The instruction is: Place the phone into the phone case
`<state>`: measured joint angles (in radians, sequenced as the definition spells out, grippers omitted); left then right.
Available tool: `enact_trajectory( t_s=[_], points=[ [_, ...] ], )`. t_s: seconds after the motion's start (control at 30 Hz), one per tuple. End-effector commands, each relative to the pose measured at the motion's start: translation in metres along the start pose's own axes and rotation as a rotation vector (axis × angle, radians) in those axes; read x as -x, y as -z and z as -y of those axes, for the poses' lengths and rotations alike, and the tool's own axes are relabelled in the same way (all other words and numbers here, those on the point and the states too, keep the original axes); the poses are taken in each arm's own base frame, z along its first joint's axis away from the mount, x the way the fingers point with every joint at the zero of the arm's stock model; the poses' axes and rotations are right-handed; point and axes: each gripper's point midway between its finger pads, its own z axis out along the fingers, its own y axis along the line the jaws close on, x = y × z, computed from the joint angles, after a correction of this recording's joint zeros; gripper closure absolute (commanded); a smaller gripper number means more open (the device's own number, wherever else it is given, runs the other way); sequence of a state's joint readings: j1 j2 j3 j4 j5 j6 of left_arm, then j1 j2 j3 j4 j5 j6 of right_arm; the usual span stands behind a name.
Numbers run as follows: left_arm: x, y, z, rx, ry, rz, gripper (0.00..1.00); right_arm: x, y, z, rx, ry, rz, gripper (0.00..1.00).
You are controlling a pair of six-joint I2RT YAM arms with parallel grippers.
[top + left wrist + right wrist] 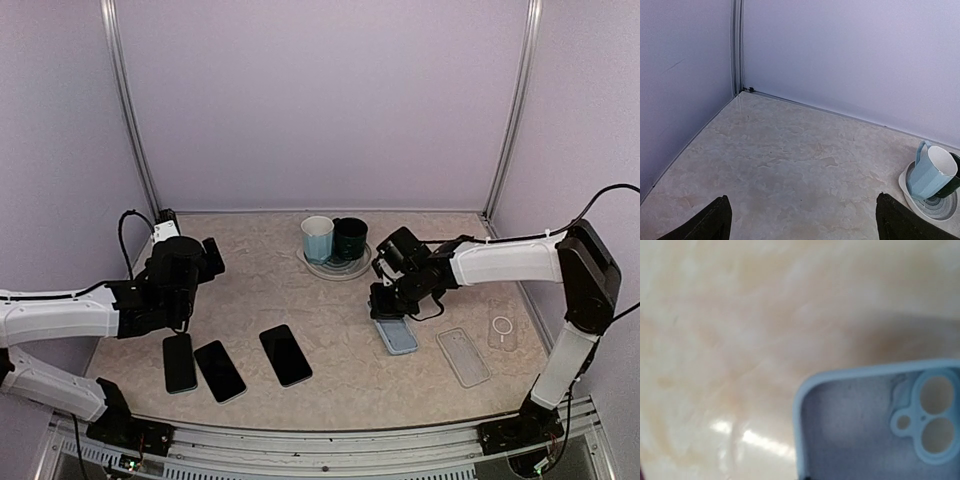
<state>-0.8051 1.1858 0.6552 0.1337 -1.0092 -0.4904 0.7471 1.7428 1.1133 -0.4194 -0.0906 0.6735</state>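
Elbow point(590, 262) bent, right arm point(500, 262) stretches leftward, closed tool point(383, 308) above blue case point(398, 337).

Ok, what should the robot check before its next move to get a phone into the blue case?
1. Left end effector open and empty: ok.
2. Leftmost phone lying flat on the table, close to that end effector: ok.
3. Blue case hollow side up: ok.
4. Right end effector shut at the case's far end: ok.
5. Case really gripped: cannot tell.
6. Cups standing apart from the case: ok.
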Motion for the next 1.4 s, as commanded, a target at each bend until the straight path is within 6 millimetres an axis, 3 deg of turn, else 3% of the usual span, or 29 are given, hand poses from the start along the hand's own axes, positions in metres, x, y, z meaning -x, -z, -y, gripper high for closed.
enact_trajectory(
  t_s=[0.0, 0.13, 0.17, 0.3, 0.33, 0.37, 0.57, 0.77, 0.97, 1.1, 1.2, 1.37],
  points=[
    [-0.005, 0.003, -0.005, 0.0, 0.006, -0.008, 0.01, -0.02, -0.014, -0.012, -0.023, 0.0, -0.049, 1.0],
    [-0.011, 0.003, -0.005, 0.0, 0.016, -0.032, 0.01, -0.03, -0.031, -0.016, -0.088, 0.047, -0.086, 1.0],
    [-0.012, 0.003, -0.004, -0.002, 0.018, -0.035, 0.01, -0.029, -0.032, -0.016, -0.103, 0.057, -0.09, 0.95],
    [-0.014, 0.002, -0.004, 0.001, 0.009, -0.042, 0.01, -0.018, -0.025, -0.021, -0.181, 0.128, -0.055, 0.29],
    [-0.015, 0.002, -0.005, 0.005, 0.006, -0.043, 0.01, -0.012, -0.02, -0.03, -0.197, 0.153, -0.029, 0.07],
    [-0.014, 0.001, -0.005, 0.013, 0.003, -0.044, 0.01, -0.011, -0.018, -0.04, -0.202, 0.178, -0.02, 0.02],
    [-0.02, 0.002, -0.009, 0.036, 0.017, -0.08, 0.01, -0.037, -0.03, -0.121, -0.141, 0.306, -0.043, 0.01],
    [-0.011, 0.007, -0.031, 0.124, 0.088, -0.076, 0.01, -0.057, -0.06, -0.168, -0.097, 0.354, -0.095, 0.01],
    [-0.01, 0.011, -0.037, 0.094, 0.157, -0.05, 0.01, -0.067, -0.088, -0.181, -0.169, 0.378, -0.133, 0.01],
    [-0.008, 0.01, -0.035, 0.065, 0.186, -0.052, 0.01, -0.076, -0.094, -0.168, -0.265, 0.365, -0.172, 0.01],
    [-0.007, 0.008, -0.032, 0.055, 0.197, -0.061, 0.01, -0.083, -0.094, -0.155, -0.305, 0.355, -0.196, 0.01],
    [-0.01, 0.004, -0.028, 0.043, 0.188, -0.079, 0.01, -0.094, -0.088, -0.16, -0.236, 0.344, -0.234, 0.08]
  ],
)
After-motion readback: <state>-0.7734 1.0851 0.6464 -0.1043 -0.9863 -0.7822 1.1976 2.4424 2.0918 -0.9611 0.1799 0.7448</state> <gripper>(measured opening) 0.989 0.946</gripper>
